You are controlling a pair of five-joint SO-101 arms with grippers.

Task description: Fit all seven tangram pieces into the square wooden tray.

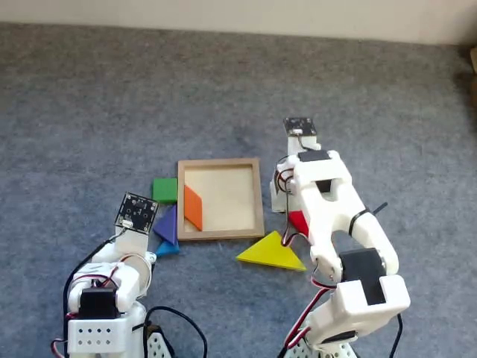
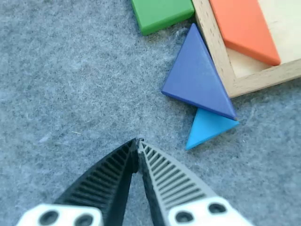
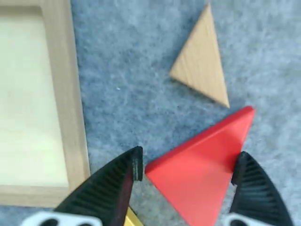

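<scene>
On the grey felt-covered desk (image 1: 89, 104), the square wooden tray (image 1: 220, 162) lies near the middle, between the two arms. Inside it lies a single piece, the orange parallelogram (image 1: 193, 207), flat on the floor of the tray along the wall nearest the left arm. Just outside that wall sits the green square (image 1: 165, 189), and next to it the dark blue triangle (image 1: 168, 224), whose long edge touches the outer side of the rim near the tray's corner. The light blue triangle (image 1: 167, 248), which is smaller, rests against the dark blue one's corner. In the left wrist view the left hand (image 2: 138, 143) is clenched, its ribbed fingers (image 2: 162, 172) meeting tip to tip with nothing between them, and it points at bare felt near the light blue triangle. The yellow triangle (image 1: 273, 251) lies on the felt just outside the tray's near edge, toward the right arm. The red triangle (image 1: 298, 222) lies close beside it, largely under that arm. In the right wrist view the right hand (image 3: 189, 160) is released, with its jaws spread wide on either side of the red triangle. Whether either finger touches the piece cannot be told. Beyond the red triangle, near it but apart, lies the plain wooden triangle (image 3: 202, 61), beside the tray's outer rim.
</scene>
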